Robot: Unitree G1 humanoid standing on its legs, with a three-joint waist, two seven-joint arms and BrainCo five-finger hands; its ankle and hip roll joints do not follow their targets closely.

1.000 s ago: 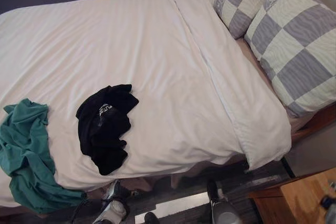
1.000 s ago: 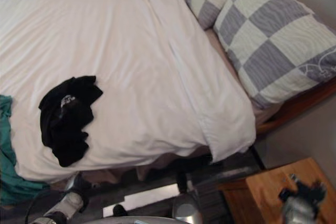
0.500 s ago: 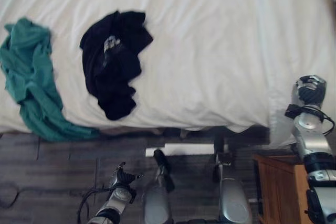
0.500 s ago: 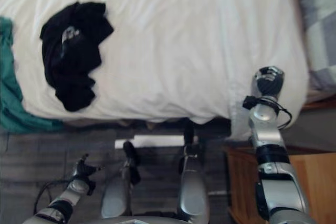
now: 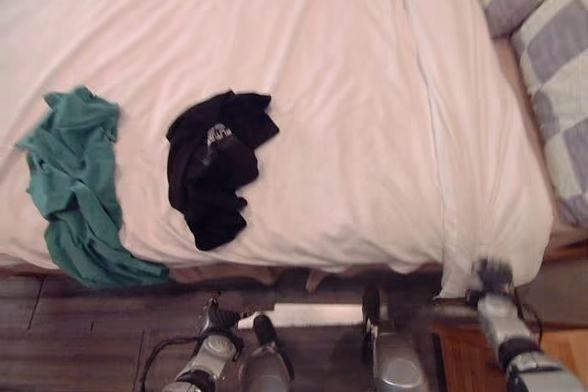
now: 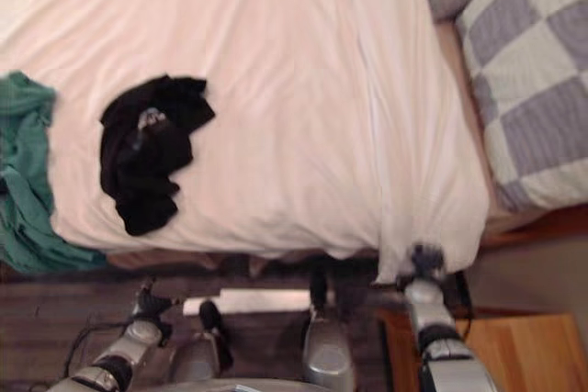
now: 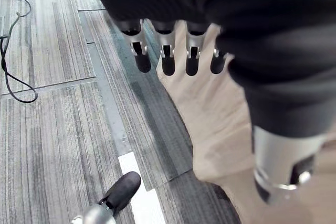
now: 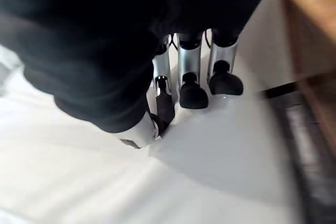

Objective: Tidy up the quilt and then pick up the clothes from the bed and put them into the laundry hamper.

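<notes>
Two garments lie on the white quilt [image 5: 303,107] that covers the bed. You will find the black garment [image 5: 213,161] crumpled near the middle of the near half, resting wholly on the quilt. You will find the green garment [image 5: 75,185] to its left, well apart from it, with its lower end draped over the near edge of the bed. The quilt lies fairly flat, with a folded band running along its right side beside two checked pillows [image 6: 519,89] at the head of the bed.

Your right hand [image 6: 424,262] is at the quilt's hanging near-right corner. In the right wrist view its fingers [image 8: 190,80] and thumb are curled onto the white cloth and appear to pinch a fold of it, though the contact is partly hidden. A wooden nightstand [image 6: 501,355] stands just beside that arm.

Your left hand [image 5: 215,319] hangs low over the grey plank floor [image 7: 52,129], below the near edge of the bed and well apart from both garments. In the left wrist view its fingers [image 7: 167,59] are straight, spread slightly, and hold nothing.
</notes>
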